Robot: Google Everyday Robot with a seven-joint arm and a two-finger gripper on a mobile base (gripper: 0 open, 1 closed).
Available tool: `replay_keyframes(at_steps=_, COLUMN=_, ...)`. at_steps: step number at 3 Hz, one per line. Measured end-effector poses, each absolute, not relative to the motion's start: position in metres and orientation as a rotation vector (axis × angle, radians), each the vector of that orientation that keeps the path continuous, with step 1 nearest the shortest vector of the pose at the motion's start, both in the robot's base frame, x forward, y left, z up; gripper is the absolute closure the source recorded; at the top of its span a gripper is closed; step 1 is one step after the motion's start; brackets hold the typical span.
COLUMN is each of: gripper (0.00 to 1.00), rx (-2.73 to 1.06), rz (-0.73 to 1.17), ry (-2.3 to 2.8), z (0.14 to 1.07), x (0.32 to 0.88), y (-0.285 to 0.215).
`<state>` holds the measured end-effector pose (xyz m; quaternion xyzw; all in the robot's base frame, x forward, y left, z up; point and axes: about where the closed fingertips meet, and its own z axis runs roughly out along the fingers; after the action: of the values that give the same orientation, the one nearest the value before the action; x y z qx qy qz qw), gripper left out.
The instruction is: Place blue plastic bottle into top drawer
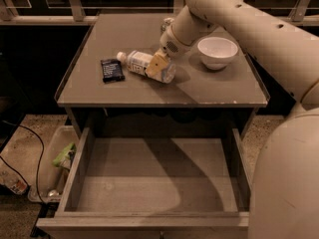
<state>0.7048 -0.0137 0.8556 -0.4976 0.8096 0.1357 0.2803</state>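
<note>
The blue plastic bottle (136, 60) lies on its side on the cabinet top (124, 91), white cap pointing left. My gripper (157, 66) is down at the bottle's right end, with a tan pad in front of it. The arm reaches in from the upper right. The top drawer (159, 183) is pulled out below the cabinet top and shows a bare flat bottom. The bottle's far end is still visible just past the pad.
A black packet (112, 69) lies left of the bottle. A white bowl (217, 52) stands right of the gripper. A small upright object (167, 22) is partly hidden behind the arm. A bin with litter (52, 166) and a cable (30, 143) are on the floor at the left.
</note>
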Motion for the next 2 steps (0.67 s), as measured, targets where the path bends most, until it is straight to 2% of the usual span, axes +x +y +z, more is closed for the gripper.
replay_keyframes(at_steps=1, gripper=0.88, rx=-1.334, rz=0.364, ry=2.17, z=0.8555, x=0.7047, y=-0.0137)
replay_keyframes(at_steps=2, gripper=1.0, rx=-1.35, rz=0.368, ry=2.167, z=0.8536, x=0.6972, y=-0.0179)
